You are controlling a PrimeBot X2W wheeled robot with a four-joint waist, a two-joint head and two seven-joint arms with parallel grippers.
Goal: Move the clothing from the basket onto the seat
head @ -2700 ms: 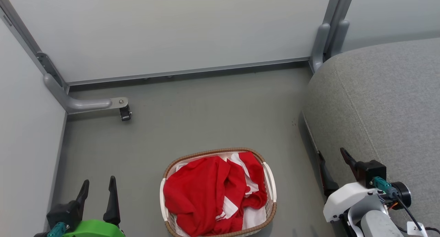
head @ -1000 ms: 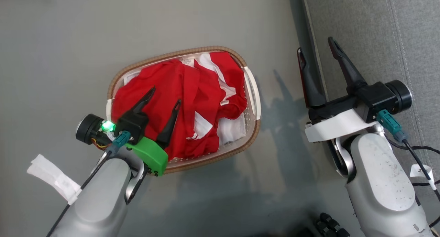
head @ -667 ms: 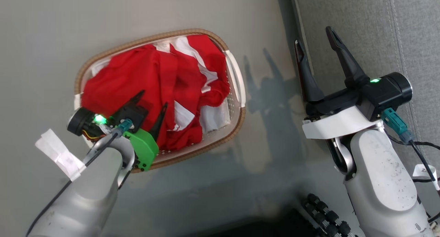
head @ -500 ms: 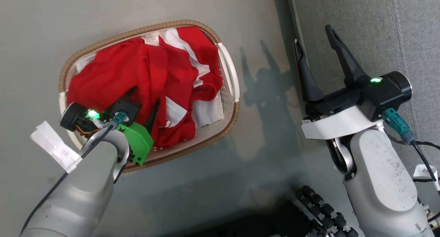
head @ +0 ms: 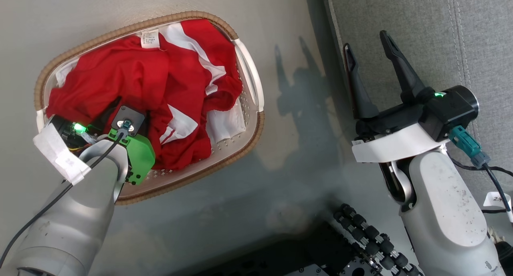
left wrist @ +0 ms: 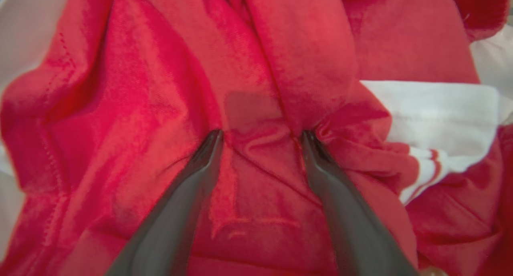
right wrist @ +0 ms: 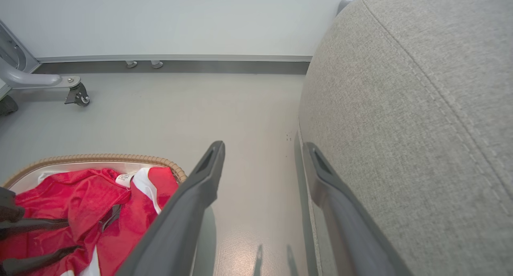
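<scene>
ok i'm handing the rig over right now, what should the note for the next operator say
Left gripper: jaws open, tips pushed into the red clothing inside the basket, nothing gripped yet.
Right gripper: jaws open, empty, over the floor beside the edge of the seat.
Done: nothing moved; the clothing is all in the basket.
To do: close on a garment, lift it, carry it to the seat, then repeat.

Floor (head: 292, 156) between basket (head: 192, 15) and seat (head: 404, 15) seems passable.
</scene>
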